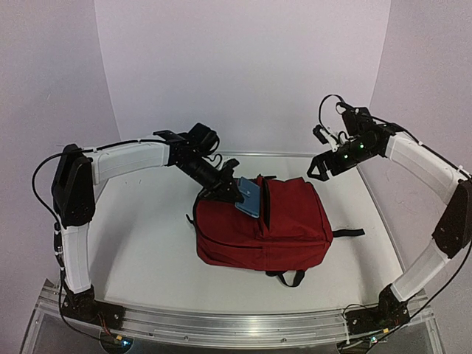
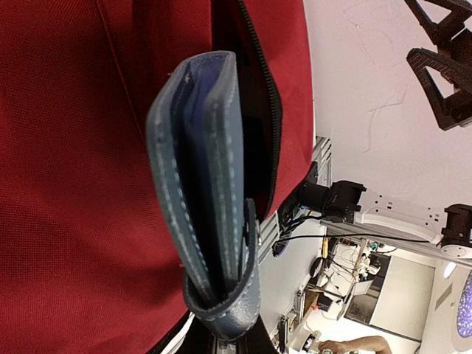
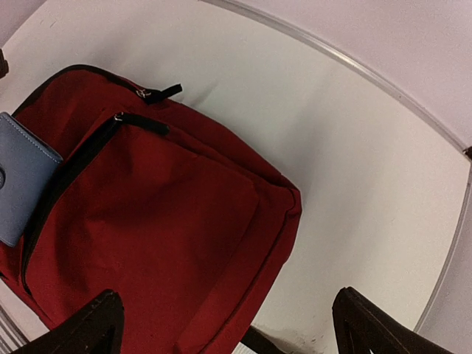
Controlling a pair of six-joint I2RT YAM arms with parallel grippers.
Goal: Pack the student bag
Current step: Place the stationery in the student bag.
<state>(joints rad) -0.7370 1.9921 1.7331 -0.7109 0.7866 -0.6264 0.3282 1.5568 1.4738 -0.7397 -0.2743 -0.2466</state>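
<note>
Left side first: the left gripper is closed tight on one end of a blue wallet, so the wallet sticks out unsupported toward the bag. We judge a one-end pinch like this lets the wallet pivot if its free edge meets any resistance. The student bag lies flat in the middle of the table, between the two arms, front face up. The wallet's far edge sits at the lip of the open zip slot; we cannot tell whether it is past the lip. The slot looks narrow and slack, not propped open. The main risk is that a push snags the wallet on the zip teeth or the fabric edge. Then the soft bag may bunch up or slide across the smooth table instead of taking the wallet in. Letting go too soon would leave the wallet on top of the bag, free to slip off. Further right, the right gripper hangs above the bag's right end with jaws spread wide, empty, touching nothing, so nothing steadies the bag.
</note>
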